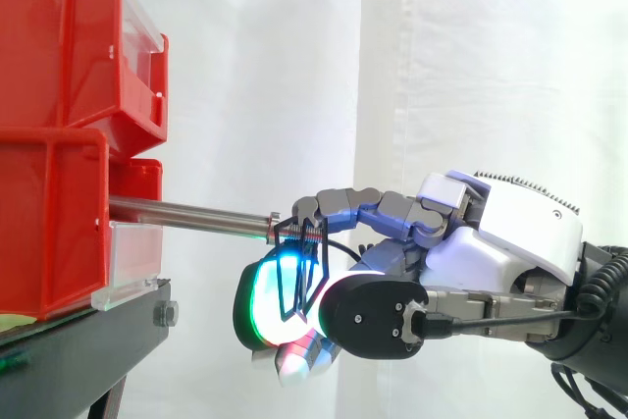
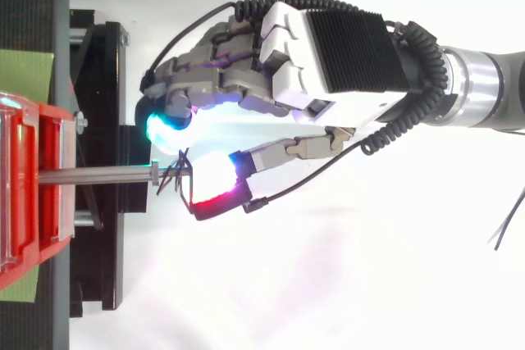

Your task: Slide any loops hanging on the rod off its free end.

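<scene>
Loops of thin black wire are seen in the side view bunched at the tip of the straight bare-metal rod, hanging down from it. The rod is cantilevered level out of the stacked red plastic bins on the black stand, so its free end is left clear toward the white-shelled robot hand. The hand is lined up end-on with the rod, presumably so a pull runs straight off the tip. Fingers are curled beside the rod end. The loops are not yet caught between a glowing finger pad and the thumb.

Top view: loops are located right at the rod tip. Whether they are touching it or already clear cannot be told. They are in the open gap between the cyan-lit pad and the red-lit thumb pad, so the hand is not yet closed on the loops. Task is judged not yet done, and the hand must close on the loops before a short pull away from the bins.
</scene>
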Robot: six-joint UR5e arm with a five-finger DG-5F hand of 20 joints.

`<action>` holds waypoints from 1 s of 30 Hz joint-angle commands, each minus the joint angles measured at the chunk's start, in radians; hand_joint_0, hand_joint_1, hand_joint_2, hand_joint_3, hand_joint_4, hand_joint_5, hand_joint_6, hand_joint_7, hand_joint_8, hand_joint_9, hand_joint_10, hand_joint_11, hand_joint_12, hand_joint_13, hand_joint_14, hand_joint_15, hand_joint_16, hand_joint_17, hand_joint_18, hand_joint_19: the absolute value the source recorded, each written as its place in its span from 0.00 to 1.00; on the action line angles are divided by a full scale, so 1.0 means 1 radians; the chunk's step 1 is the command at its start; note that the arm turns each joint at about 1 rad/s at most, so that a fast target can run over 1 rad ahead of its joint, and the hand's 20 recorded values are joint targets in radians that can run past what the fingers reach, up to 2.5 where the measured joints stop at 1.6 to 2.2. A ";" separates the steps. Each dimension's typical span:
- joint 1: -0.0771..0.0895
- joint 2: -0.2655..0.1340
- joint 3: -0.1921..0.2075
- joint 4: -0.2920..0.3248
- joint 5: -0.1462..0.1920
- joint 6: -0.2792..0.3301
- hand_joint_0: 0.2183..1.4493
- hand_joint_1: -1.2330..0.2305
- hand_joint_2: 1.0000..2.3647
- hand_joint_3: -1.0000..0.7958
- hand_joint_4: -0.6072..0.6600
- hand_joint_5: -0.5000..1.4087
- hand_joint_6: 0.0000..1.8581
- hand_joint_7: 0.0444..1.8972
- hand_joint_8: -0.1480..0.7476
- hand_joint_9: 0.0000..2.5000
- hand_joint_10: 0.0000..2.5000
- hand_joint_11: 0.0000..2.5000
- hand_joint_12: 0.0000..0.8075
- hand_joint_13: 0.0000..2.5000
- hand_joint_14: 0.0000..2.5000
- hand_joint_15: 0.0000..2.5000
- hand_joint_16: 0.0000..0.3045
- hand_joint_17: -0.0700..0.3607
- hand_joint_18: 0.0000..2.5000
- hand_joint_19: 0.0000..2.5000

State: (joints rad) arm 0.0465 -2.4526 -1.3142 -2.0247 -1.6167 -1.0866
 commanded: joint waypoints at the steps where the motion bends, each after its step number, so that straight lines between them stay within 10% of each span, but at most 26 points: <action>1: 0.003 0.001 0.003 0.001 0.000 0.001 0.28 0.44 0.01 0.37 0.68 0.20 0.32 0.64 0.57 0.39 0.00 0.19 0.50 0.35 0.00 0.10 0.21 0.50 0.37 0.19; 18: 0.007 0.001 0.007 0.001 0.000 0.001 0.29 0.44 0.01 0.38 0.68 0.19 0.42 0.59 0.58 0.40 0.01 0.19 0.49 0.36 0.00 0.10 0.21 0.49 0.37 0.18; 30: 0.007 0.000 0.020 0.001 0.000 0.002 0.29 0.37 0.01 0.59 0.62 0.19 0.48 0.66 0.63 0.42 0.00 0.19 0.54 0.37 0.00 0.09 0.24 0.55 0.41 0.16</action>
State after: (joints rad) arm 0.0537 -2.4522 -1.2968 -2.0233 -1.6165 -1.0851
